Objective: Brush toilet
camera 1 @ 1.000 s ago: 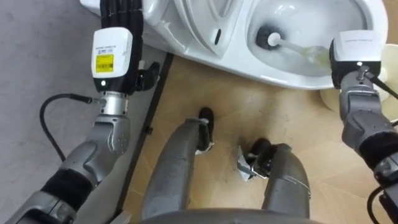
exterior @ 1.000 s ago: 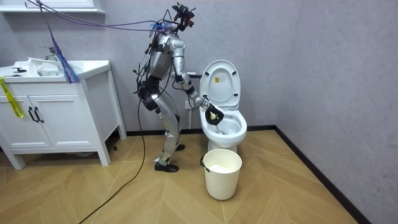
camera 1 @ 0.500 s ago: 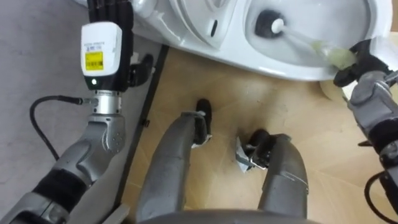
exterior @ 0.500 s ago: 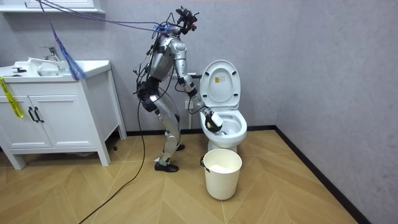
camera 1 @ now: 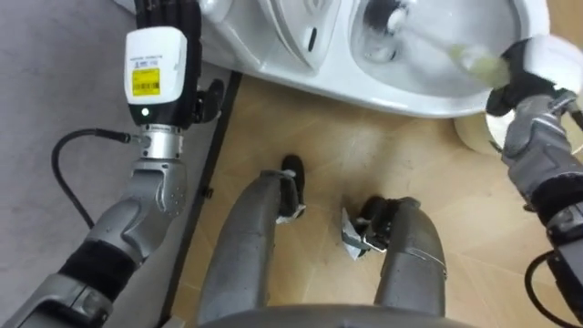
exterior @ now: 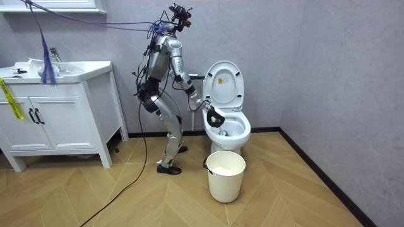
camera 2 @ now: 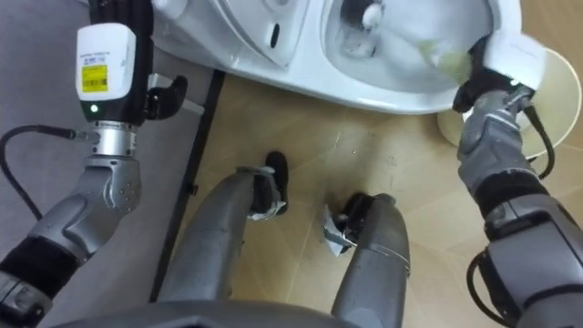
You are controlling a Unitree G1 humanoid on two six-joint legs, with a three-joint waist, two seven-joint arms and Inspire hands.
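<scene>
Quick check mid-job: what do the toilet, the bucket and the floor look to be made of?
Toilet: likely glazed ceramic; glossy white with sharp highlights.
Bucket: probably plastic; matte cream, thin rim.
Floor: wood or wood-look laminate; herringbone planks with a light sheen.

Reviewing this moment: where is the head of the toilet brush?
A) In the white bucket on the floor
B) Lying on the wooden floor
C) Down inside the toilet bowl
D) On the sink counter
C: the toilet brush reaches with its head down into the toilet bowl, and its pale handle runs back to the right hand, which is curled round it at the bowl's rim.
</scene>
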